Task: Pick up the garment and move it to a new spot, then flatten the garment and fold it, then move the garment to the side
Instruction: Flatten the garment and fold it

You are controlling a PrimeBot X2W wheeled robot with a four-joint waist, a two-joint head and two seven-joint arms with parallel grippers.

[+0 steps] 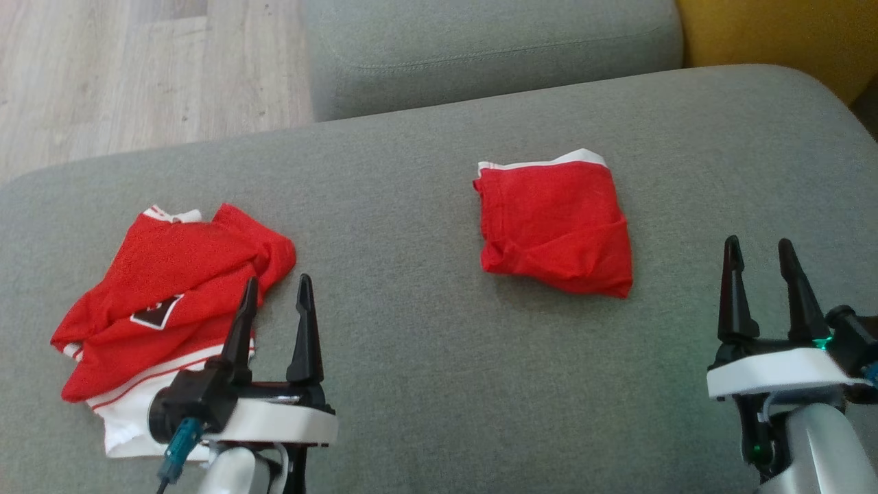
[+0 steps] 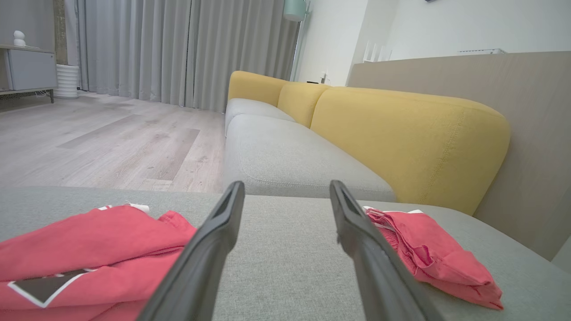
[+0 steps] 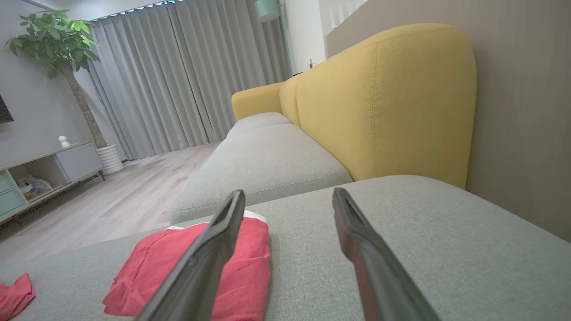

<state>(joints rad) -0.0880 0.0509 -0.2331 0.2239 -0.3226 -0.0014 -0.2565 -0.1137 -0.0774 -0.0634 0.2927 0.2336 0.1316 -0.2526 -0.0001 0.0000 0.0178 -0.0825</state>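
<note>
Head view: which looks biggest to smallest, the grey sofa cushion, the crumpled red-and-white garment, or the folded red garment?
1. grey sofa cushion, largest by far.
2. crumpled red-and-white garment, spread out.
3. folded red garment, smallest, though it lies farther from the camera.

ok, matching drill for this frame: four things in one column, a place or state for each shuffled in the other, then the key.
1. red-and-white fabric garment with a dark diamond patch
2. red fabric garment with a white band
3. yellow fabric sofa backrest
4. left claw

A. open, holding nothing
B. folded, mid-way across the grey fabric cushion
C. top right corner of the head view
D. bunched up, on the robot's left

Pairs: 1-D, 2-B, 3-C, 4-A
</note>
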